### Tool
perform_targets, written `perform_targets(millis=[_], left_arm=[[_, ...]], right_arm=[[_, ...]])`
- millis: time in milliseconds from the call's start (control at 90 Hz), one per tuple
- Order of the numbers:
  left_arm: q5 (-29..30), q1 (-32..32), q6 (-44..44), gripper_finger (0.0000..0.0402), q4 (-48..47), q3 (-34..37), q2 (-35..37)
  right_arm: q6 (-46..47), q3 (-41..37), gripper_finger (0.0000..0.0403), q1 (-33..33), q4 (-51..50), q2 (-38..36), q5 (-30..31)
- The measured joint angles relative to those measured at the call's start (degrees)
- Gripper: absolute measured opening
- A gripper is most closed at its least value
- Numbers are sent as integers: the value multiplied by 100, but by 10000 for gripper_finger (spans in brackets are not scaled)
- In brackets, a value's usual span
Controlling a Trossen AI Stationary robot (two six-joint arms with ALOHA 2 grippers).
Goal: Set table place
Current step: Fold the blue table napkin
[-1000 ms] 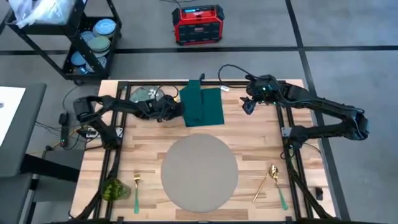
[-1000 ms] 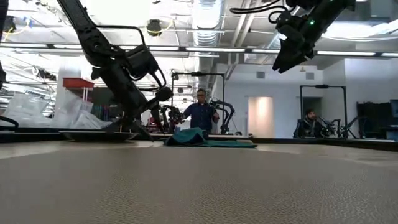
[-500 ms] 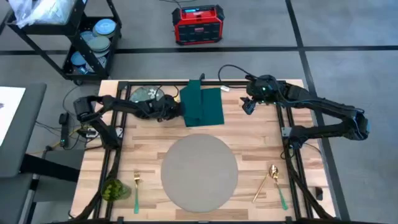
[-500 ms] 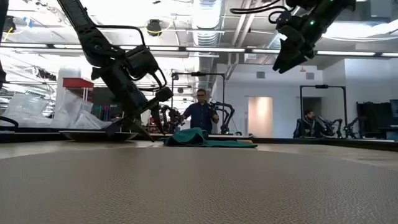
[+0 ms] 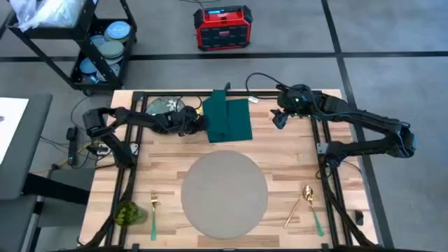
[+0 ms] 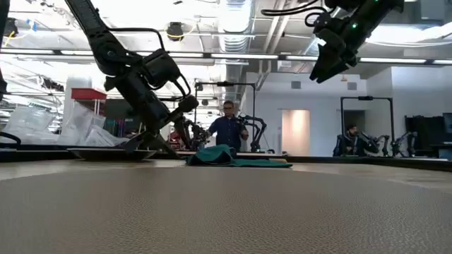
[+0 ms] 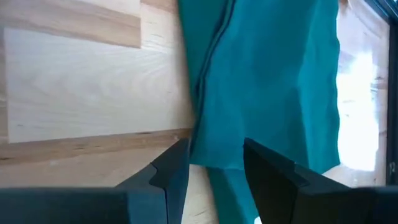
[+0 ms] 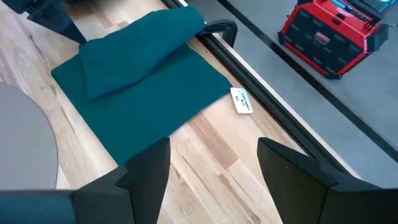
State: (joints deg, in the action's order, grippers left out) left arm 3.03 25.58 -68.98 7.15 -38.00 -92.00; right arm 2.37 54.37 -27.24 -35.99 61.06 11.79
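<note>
The table [image 5: 287, 150] of light wooden planks is seen from above with the round grey place [image 5: 225, 194] laid flat near its front edge, midway between the two sides. A dark teal napkin [image 5: 229, 118] is found at the far edge of the table, partly folded over on itself, close behind the place. The left gripper [image 5: 199, 123] is held low over the table just beside the napkin's left border; in the left wrist view its fingers [image 7: 168, 171] are seen parted, with the napkin's edge lying ahead of the gap and nothing held between them. The right gripper [image 5: 279, 120] is raised above the table to the right of the napkin, and its fingers [image 8: 149, 167] are spread wide, with nothing between them. A green patterned plate [image 5: 166, 106] is noted at the far left corner, behind the left arm. A gold fork [image 5: 153, 210] with a green handle lies left of the place, and a gold spoon [image 5: 302, 201] lies to its right. A green object [image 5: 127, 213] rests at the front left corner.
</note>
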Motion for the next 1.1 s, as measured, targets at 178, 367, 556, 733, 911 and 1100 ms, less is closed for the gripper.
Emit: perform_targets(millis=[178, 367, 556, 733, 911, 1100], left_arm=[[-364, -39, -72, 132, 679, 0, -488], [-573, -61, -183, 132, 892, -13, -550], [-555, -39, -170, 132, 650, -13, -462], [-612, -39, -151, 118, 628, -9, -413], [-616, 17, -28, 50, 638, -9, -394], [-616, 69, -10, 6, 646, -9, -394]], right_arm=[[-90, 0, 230, 2, -4, -2, 0], [-90, 0, 230, 0, -15, -2, 0], [-90, 0, 230, 0, -9, -1, 0], [-134, 0, 230, -89, 10, -1, 5], [-133, 0, 230, -221, 4, -1, 7], [-131, 0, 230, -221, 4, -2, 7]])
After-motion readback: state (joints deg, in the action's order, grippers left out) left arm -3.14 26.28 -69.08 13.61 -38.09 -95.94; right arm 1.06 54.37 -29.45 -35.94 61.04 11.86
